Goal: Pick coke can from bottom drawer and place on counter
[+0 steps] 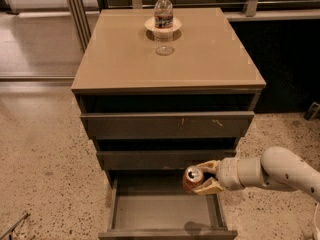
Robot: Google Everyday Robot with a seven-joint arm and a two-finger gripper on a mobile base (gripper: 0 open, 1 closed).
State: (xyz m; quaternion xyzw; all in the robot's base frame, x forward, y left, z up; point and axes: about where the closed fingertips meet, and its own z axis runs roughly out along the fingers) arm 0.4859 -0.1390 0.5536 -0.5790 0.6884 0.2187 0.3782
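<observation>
One coke can (192, 179) clamped in the claw (200, 178); both above bottom drawer (160, 212).

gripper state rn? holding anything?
Gripper: closed on the coke can, over the right side of the open bottom drawer.

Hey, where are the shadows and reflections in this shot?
Camera view: the tan counter shows no reflection of the clear plastic water bottle near its back edge. Camera view: the small red coke can, held by the gripper above the open bottom drawer, casts a dark shadow on the drawer's grey floor near its front; the gaps above the upper drawers are black.
</observation>
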